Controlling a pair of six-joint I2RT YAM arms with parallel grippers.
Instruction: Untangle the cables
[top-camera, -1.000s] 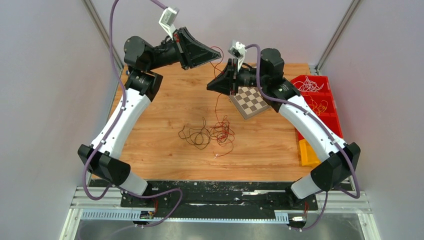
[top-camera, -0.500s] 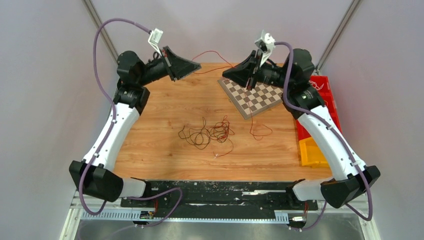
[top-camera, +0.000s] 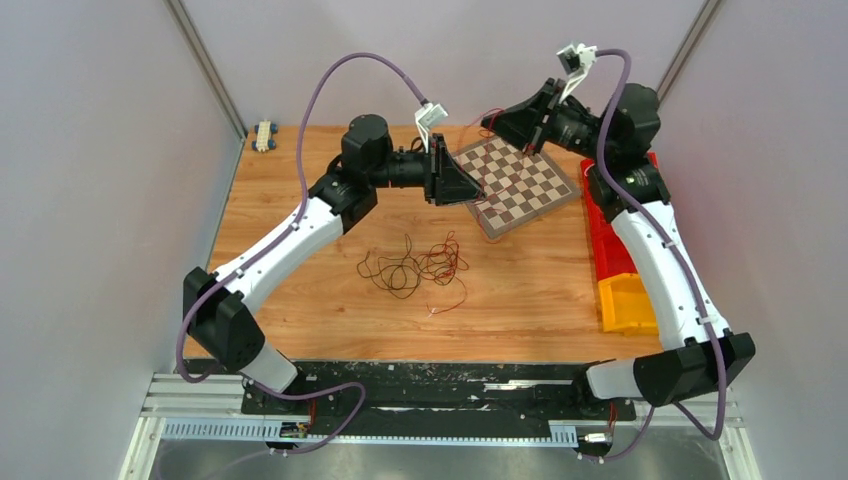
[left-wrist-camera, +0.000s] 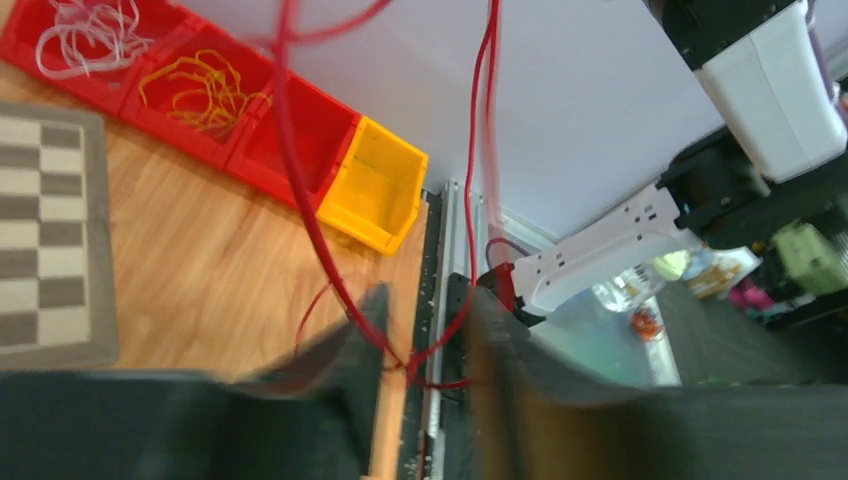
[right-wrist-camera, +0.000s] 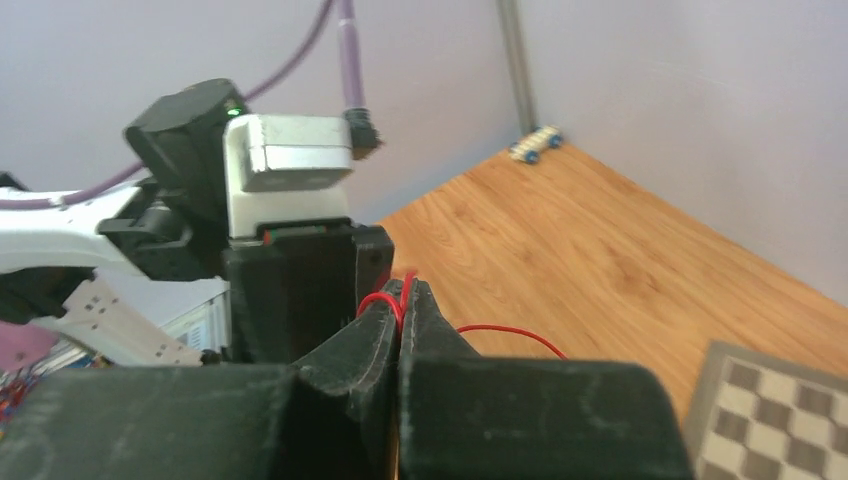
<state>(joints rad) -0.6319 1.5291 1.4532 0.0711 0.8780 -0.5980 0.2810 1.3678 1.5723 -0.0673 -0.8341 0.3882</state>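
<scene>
Wooden table (top-camera: 540, 280) bears tangled cables (top-camera: 415, 268) (right hand (right-wrist-camera: 403, 292) pinches red wire (right-wrist-camera: 505, 329)).

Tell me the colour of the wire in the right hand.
Red wire, clearest in the right wrist view.

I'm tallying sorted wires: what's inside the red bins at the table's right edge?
Left wrist view: white wires in one compartment, yellow-orange wires in the next, a third compartment looks bare. From above, the right arm covers most of the bins.
</scene>
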